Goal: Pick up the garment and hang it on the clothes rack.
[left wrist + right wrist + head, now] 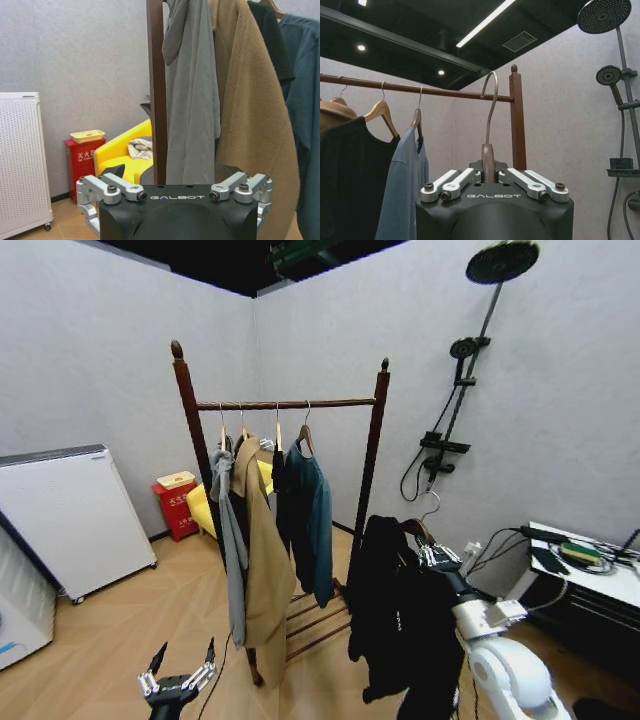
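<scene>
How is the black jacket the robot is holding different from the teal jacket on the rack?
The black jacket hangs from the right tool, off the clothes rack; the teal jacket hangs on its bar. The black one sits lower and nearer the camera in the head view, while the teal one hangs among other garments. Both are on hangers with wire hooks.

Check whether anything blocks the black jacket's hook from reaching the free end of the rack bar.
Nothing visible does. The right tool holds the black jacket by its hanger below the rack bar, whose stretch beside the right post is bare past the teal jacket.
</scene>
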Available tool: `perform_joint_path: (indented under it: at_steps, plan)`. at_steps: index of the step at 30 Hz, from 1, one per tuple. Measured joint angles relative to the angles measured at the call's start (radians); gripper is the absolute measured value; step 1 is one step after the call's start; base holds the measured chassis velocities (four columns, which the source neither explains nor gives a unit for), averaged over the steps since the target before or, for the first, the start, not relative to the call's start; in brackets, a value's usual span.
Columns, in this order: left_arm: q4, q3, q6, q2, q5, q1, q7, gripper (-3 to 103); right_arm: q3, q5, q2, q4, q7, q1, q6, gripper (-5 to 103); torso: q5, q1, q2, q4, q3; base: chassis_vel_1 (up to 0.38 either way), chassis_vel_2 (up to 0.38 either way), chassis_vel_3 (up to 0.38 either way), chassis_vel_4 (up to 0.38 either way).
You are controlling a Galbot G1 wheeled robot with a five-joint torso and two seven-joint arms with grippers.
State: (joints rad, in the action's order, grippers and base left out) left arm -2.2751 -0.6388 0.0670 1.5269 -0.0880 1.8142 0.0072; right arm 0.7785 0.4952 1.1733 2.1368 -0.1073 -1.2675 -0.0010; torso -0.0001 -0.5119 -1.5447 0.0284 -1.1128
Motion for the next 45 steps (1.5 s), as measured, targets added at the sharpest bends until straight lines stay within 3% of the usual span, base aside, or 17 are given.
perform_joint_path:
  at_steps: [12, 17, 22, 28, 31, 33, 34, 45]
  plan:
    - [0.0, 0.0, 0.0, 0.0, 0.0, 0.0, 0.0, 100, -0.037, 0.008, -0.022, -0.012, -0.009, 0.066, 0.005, 9, 0.0005, -0.001, 0.0, 0.0001, 0.0, -0.186, 0.201, 0.193, -0.203]
    - [0.0, 0.0, 0.0, 0.0, 0.0, 0.0, 0.0, 100, -0.075, 0.027, -0.086, -0.04, -0.017, 0.197, -0.036, 9, -0.0001, -0.001, 0.001, 0.0, 0.0, -0.033, 0.048, 0.04, -0.024]
    - [0.0, 0.0, 0.0, 0.0, 0.0, 0.0, 0.0, 100, -0.185, 0.063, -0.163, -0.17, 0.013, 0.443, -0.089, 9, 0.0002, 0.001, 0.0, -0.0001, 0.0, 0.033, -0.039, -0.022, 0.041]
    - [0.0, 0.0, 0.0, 0.0, 0.0, 0.0, 0.0, 100, -0.284, 0.036, -0.177, -0.309, 0.027, 0.646, -0.082, 9, -0.0001, 0.001, 0.0, -0.0001, 0.0, 0.0, 0.0, 0.0, 0.0]
    - [0.0, 0.0, 0.0, 0.0, 0.0, 0.0, 0.0, 100, -0.342, 0.025, -0.169, -0.391, 0.033, 0.737, -0.079, 9, 0.0002, 0.0, 0.0, 0.0, 0.0, 0.0, 0.0, 0.0, 0.0]
    - [0.0, 0.0, 0.0, 0.0, 0.0, 0.0, 0.0, 100, -0.479, -0.014, -0.105, -0.622, 0.046, 0.979, -0.062, 9, 0.0003, 0.0, 0.0, -0.0002, 0.0, 0.0, 0.0, 0.0, 0.0]
    - [0.0, 0.0, 0.0, 0.0, 0.0, 0.0, 0.0, 100, -0.504, -0.016, -0.088, -0.657, 0.048, 1.025, -0.064, 9, -0.0002, 0.0, 0.0, -0.0001, 0.0, 0.0, 0.0, 0.0, 0.0]
    - [0.0, 0.0, 0.0, 0.0, 0.0, 0.0, 0.0, 100, -0.624, -0.051, 0.067, -0.877, 0.074, 1.247, -0.099, 9, -0.0005, 0.0, 0.0, -0.0003, 0.0, 0.0, 0.0, 0.0, 0.0]
